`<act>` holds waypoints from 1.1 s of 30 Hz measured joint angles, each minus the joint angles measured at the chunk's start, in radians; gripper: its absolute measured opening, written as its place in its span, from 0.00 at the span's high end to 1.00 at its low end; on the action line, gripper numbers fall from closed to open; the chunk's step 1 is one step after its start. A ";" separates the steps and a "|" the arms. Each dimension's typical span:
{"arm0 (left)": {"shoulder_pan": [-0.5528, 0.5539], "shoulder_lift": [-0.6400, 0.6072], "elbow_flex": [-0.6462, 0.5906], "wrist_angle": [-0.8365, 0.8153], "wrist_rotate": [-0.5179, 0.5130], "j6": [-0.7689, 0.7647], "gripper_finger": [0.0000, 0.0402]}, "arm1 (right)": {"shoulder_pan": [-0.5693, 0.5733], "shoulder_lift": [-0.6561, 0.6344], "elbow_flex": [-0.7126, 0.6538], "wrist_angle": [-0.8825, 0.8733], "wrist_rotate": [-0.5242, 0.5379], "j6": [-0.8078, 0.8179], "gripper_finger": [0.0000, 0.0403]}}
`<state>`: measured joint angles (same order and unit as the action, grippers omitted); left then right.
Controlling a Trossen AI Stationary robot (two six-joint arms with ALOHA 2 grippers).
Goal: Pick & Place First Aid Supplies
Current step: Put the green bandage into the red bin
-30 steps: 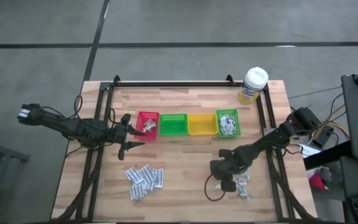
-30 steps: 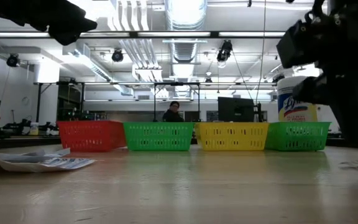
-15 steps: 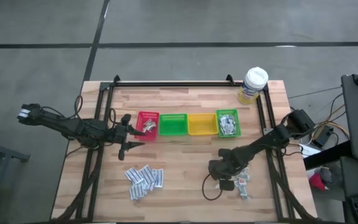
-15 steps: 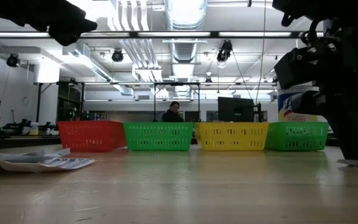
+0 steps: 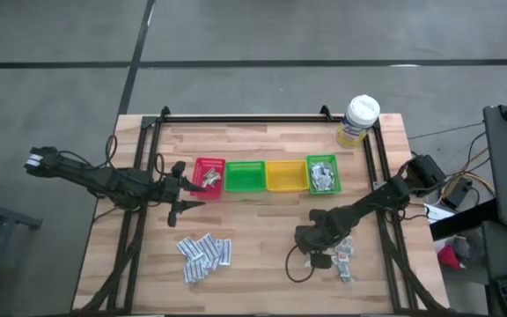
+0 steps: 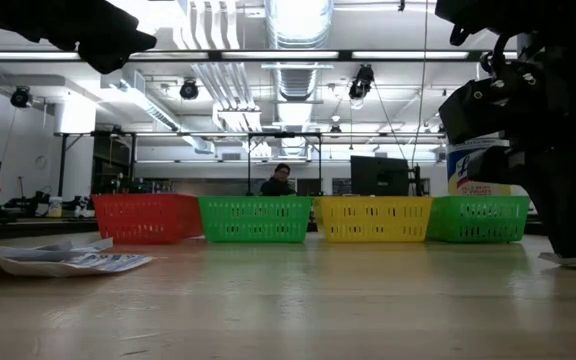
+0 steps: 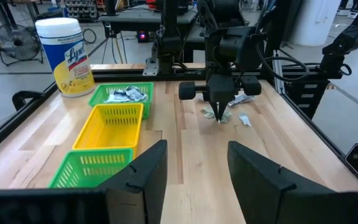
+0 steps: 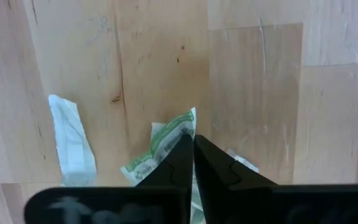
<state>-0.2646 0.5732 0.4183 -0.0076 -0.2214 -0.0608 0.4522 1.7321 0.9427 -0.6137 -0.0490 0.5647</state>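
Several first aid sachets lie flat in a pile point(image 5: 205, 255) at the near left, and a few more point(image 5: 345, 257) at the near right. My right gripper point(image 8: 193, 140) points straight down into the right group, shut on a pale green sachet point(image 8: 166, 146); a white sachet point(image 8: 72, 140) lies beside it. My left gripper point(image 7: 196, 168) hovers open and level near the red bin point(image 5: 209, 174), touching nothing. The rightmost green bin point(image 5: 322, 173) holds sachets. My right gripper comes from above with its fingers pointing down. The two fingertips point(image 8: 184, 149) meet on the pale green sachet's edge near one corner point(image 8: 190, 121). The sachet still lies flat on the table; how much of it sits between the tips is hidden by the fingers.
Red, green point(image 5: 245, 176), yellow point(image 5: 286, 175) and green bins stand in a row across the table's middle. A yellow wipes tub point(image 5: 358, 121) stands at the far right corner. A black frame point(image 5: 245, 117) rims the table. Bare wood lies between the two sachet groups.
My right gripper has come down the last bit onto the sachets at the near right and now stands with its fingertips at the table top. The left arm has kept still.
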 joint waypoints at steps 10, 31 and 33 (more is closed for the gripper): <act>0.000 0.000 0.000 0.000 0.000 0.000 0.59 | 0.001 -0.002 0.037 -0.015 -0.004 0.000 0.98; 0.000 0.089 0.000 0.079 0.104 -0.067 0.59 | 0.001 -0.004 0.279 0.015 0.319 -0.162 0.98; 0.000 0.119 0.000 0.121 0.111 -0.055 0.59 | 0.001 -0.005 0.298 0.068 0.429 -0.200 0.98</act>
<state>-0.2649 0.6921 0.4183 0.1131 -0.1104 -0.1160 0.4534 1.7275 1.2406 -0.5453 0.3804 0.3651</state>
